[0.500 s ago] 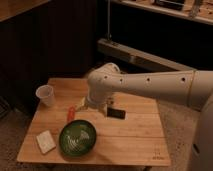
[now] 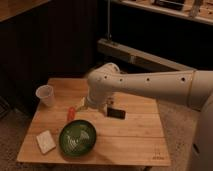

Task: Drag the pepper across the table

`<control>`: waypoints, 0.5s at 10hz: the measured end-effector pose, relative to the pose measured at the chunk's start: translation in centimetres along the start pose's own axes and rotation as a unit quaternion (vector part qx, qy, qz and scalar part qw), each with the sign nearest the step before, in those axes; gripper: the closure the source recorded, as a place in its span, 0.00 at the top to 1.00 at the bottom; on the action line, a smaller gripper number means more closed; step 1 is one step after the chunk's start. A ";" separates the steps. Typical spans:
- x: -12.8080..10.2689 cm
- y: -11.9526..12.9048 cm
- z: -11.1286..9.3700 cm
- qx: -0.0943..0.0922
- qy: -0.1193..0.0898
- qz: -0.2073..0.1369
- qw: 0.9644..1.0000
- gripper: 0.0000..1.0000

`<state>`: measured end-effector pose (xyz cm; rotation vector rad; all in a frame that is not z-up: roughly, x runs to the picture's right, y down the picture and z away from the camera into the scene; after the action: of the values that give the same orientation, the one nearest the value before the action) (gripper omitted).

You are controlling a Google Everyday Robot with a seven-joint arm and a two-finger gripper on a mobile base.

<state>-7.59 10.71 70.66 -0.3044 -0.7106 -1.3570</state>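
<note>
The small red-orange pepper (image 2: pixel 71 114) lies on the light wooden table (image 2: pixel 135 140), left of centre and just behind the green bowl. My gripper (image 2: pixel 84 105) hangs from the white arm (image 2: pixel 150 85) and is well above the table, to the right of the pepper. It does not touch the pepper.
A green bowl (image 2: pixel 77 137) stands at the front left. A white sponge-like block (image 2: pixel 45 141) lies at the front left corner. A clear plastic cup (image 2: pixel 45 95) stands at the far left. A flat black device (image 2: pixel 116 113) lies near the middle. Dark cabinets stand behind the table.
</note>
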 end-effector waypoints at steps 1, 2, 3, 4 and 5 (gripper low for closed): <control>0.0 0.0 0.1 0.000 -0.001 0.000 1.000 0.80; 0.0 0.0 0.1 0.000 -0.001 0.000 1.000 0.80; 0.0 0.0 0.1 0.000 -0.001 0.001 1.000 0.80; 0.0 0.0 0.1 0.000 -0.001 0.000 1.000 0.80; 0.0 0.1 0.1 0.000 -0.001 0.001 1.000 0.80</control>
<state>-7.57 10.83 70.75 -0.3067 -0.7124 -1.3559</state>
